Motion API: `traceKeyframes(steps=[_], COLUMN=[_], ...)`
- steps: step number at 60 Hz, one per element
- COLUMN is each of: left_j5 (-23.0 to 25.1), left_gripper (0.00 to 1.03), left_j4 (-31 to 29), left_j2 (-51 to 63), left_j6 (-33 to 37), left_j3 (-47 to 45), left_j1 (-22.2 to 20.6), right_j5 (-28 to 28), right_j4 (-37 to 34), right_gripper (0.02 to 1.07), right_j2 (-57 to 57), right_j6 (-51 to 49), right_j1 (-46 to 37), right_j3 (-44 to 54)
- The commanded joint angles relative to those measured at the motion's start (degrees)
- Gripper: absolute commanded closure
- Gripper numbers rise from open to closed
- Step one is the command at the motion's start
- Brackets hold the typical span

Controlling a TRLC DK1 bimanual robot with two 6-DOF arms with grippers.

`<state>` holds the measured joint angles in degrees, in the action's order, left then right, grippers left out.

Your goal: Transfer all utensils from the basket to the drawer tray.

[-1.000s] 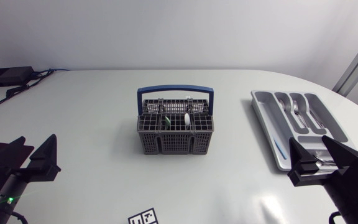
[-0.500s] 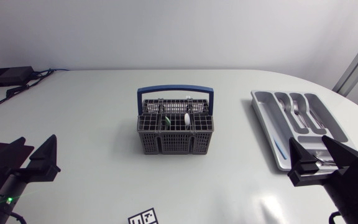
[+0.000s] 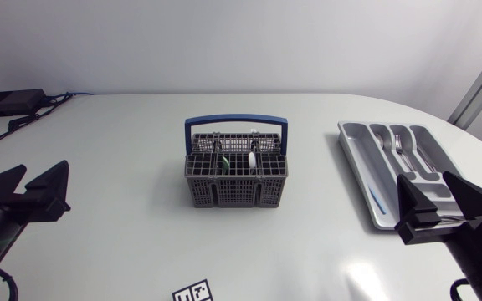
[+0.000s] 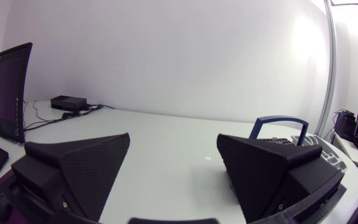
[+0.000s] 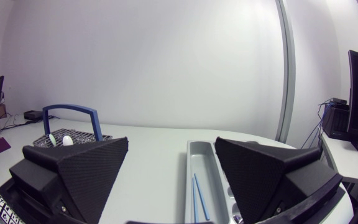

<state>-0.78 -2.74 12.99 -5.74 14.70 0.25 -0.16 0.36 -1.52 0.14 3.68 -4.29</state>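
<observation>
A grey wire basket (image 3: 237, 194) with a blue handle (image 3: 237, 121) stands mid-table. In it a white utensil (image 3: 250, 159) and a green-tipped one (image 3: 223, 162) stick up. The grey drawer tray (image 3: 356, 163) lies at the right, with forks (image 3: 398, 144) and a thin blue stick (image 3: 376, 201) in its slots. My left gripper (image 3: 25, 187) hovers open and empty near the front left edge, far from the basket. Over the tray's near end, my right gripper (image 3: 442, 205) stands open and empty. From the right wrist, the tray (image 5: 199, 155) lies ahead between the fingers, the basket (image 5: 72, 134) off to one side.
A black box (image 3: 10, 102) with cables sits at the back left corner. A printed marker tag (image 3: 193, 293) lies at the front edge. Bare white tabletop surrounds the basket on every side.
My left gripper has risen slightly. My right gripper has risen slightly too. Basket and tray have not moved.
</observation>
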Motion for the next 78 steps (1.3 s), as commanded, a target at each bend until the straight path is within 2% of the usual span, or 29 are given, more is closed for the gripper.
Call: traceKeyframes(steps=[1,8,13,22,30,33,40,43,49,53,61,71,75,78], left_j5=[-0.5,-0.7,-2.4,-5.9,-9.6,-10.1,-11.5,-10.2,-1.9,1.5,4.9,5.0,5.0,4.9], left_gripper=[0.06,0.07,0.07,0.07,0.07,0.07,0.06,0.05,0.05,0.05,0.04,0.05,0.05,0.05], left_j4=[-0.2,-1.3,-2.9,-8.4,-11.2,-12.3,-20.6,-23.7,-27.8,-30.7,-35.0,-35.5,-35.8,-36.3], left_j2=[4.0,9.8,13.6,22.5,29.5,31.9,40.4,45.2,53.0,57.6,65.1,71.4,73.9,76.2], left_j6=[-2.5,-4.5,-5.6,-9.4,-12.2,-13.3,-13.4,-12.7,-11.7,-11.2,-11.0,-11.0,-11.0,-11.2], left_j3=[4.1,7.9,11.1,19.1,25.0,27.1,35.6,39.3,44.6,48.5,54.9,60.5,63.0,65.2], left_j1=[-1.4,-3.4,-6.5,-14.5,-23.5,-25.7,-30.1,-31.3,-28.9,-28.5,-28.6,-32.0,-33.6,-34.7], right_j5=[0.0,0.3,0.5,1.4,3.6,5.0,8.1,8.9,9.5,9.6,9.7,8.7,4.6,-2.2], right_j4=[1.6,3.3,4.0,4.1,4.4,4.3,4.3,4.2,2.9,0.9,-5.7,-12.4,-13.6,-13.5], right_gripper=[0.06,0.06,0.06,0.06,0.06,0.06,0.06,0.06,0.06,0.06,0.06,0.06,0.06,0.06], right_j2=[-2.5,-7.6,-12.8,-20.4,-24.0,-24.9,-28.2,-29.9,-33.1,-35.1,-39.7,-48.2,-50.8,-52.0], right_j6=[-0.3,-0.2,0.2,1.7,2.5,2.6,2.8,3.3,4.9,5.9,6.5,6.1,4.9,4.5], right_j1=[0.5,0.5,0.5,1.6,4.3,6.2,10.0,11.0,12.0,12.8,15.4,18.4,18.6,17.3], right_j3=[-1.9,-4.0,-6.4,-9.9,-11.6,-12.1,-13.5,-14.3,-16.6,-18.9,-24.3,-30.8,-32.2,-32.4])
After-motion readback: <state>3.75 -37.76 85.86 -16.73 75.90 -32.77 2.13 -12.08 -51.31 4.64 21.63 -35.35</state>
